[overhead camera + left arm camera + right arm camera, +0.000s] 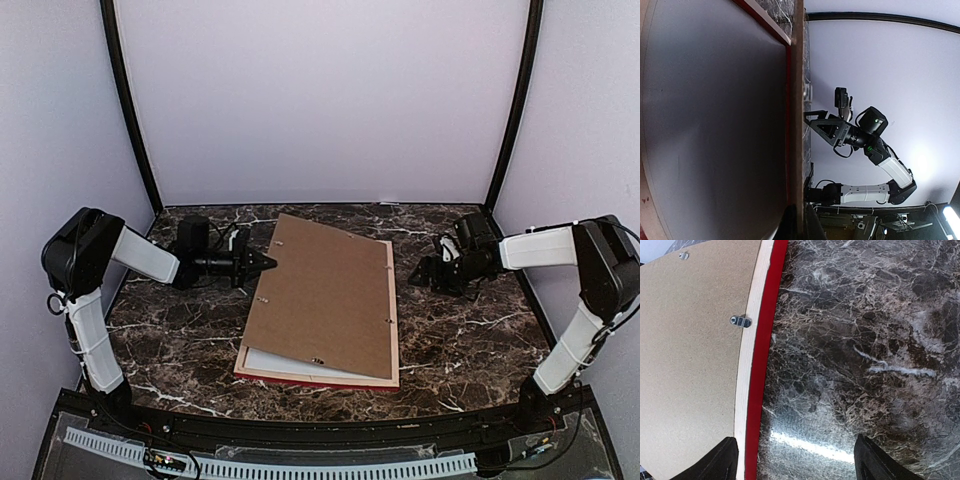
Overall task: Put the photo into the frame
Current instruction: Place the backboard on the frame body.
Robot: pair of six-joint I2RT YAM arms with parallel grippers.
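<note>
Judging by layout, nearly done: frame (pixel 393 310) lies face down mid-table, photo (pixel 268 362) (white back only, probably it) inside beneath skewed backing board (pixel 320 300). Left gripper (pixel 268 262) pinches the board's left edge; right gripper (pixel 797 457) hangs spread, empty, beside the frame. Remaining: seat board, turn clips (pixel 740 321).

The left gripper (pixel 265 263) is pinching the backing board (pixel 325 295) by its edge on a low, outstretched arm, while the right gripper (pixel 418 275) is hovering angled downward, jaws spread wide.

High rear view looks down; wrist views closely share the frame (pixel 760 390).
</note>
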